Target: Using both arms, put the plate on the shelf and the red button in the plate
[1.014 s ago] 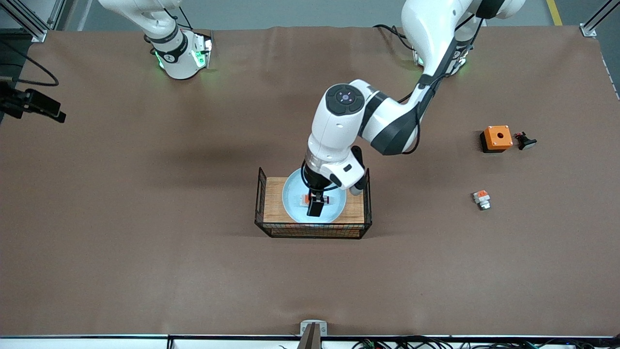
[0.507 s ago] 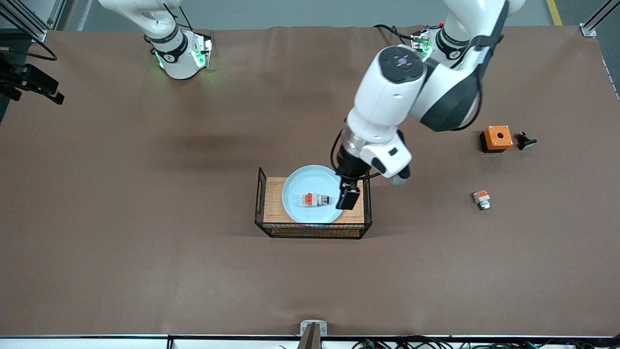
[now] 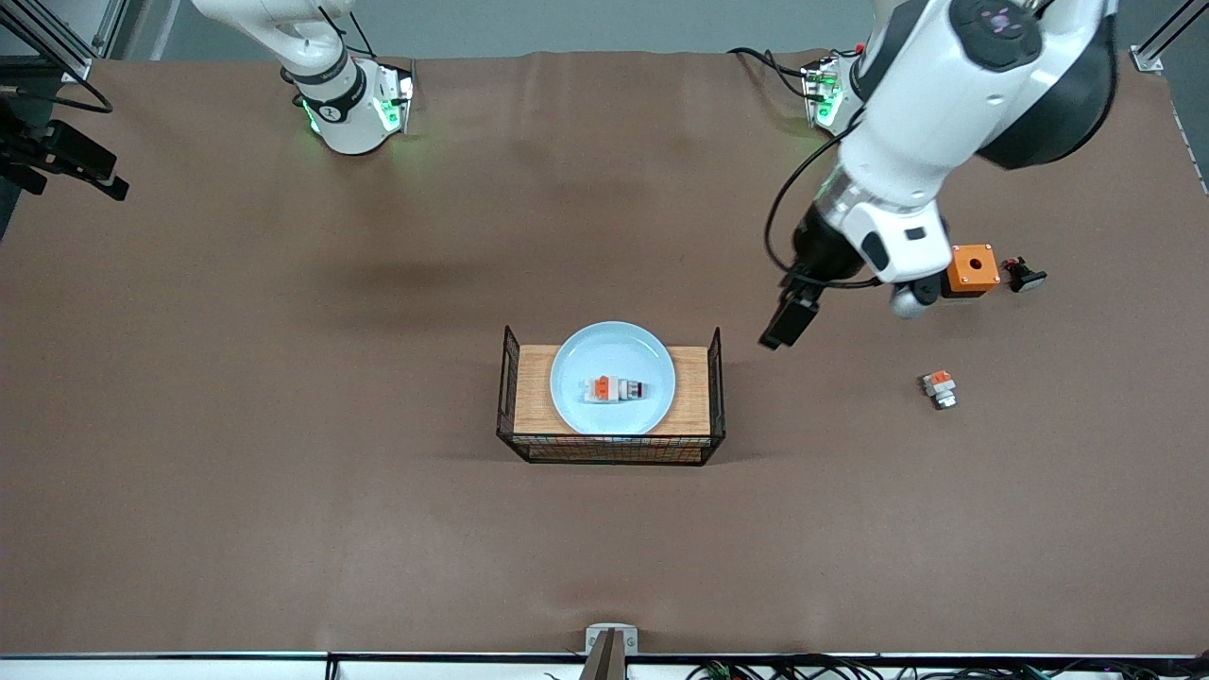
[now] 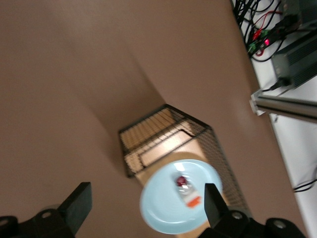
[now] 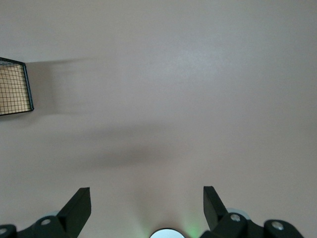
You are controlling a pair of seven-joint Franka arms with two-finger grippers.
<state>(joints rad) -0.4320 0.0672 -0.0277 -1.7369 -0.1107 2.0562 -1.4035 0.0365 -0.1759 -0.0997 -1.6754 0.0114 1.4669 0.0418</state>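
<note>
Red button (image 3: 615, 388) rests on plate (image 3: 576, 364) inside wire basket (image 3: 507, 397).
Left gripper (image 3: 791, 319), spread wide and empty, hangs over bare table (image 3: 283, 472) between basket and orange box (image 3: 971, 267); right gripper (image 5: 146, 208) waits, fingers wide apart.

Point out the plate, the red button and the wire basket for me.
plate (image 3: 576, 364): front view, bare blue surface near its rim.
red button (image 3: 612, 389): front view, its middle body.
wire basket (image 3: 510, 378): front view, end wall.

Pale blue plate (image 3: 613, 364), orange-and-white red button (image 3: 614, 389) (dark red cap), black wire basket (image 3: 611, 450), brown table (image 3: 283, 425)
</note>
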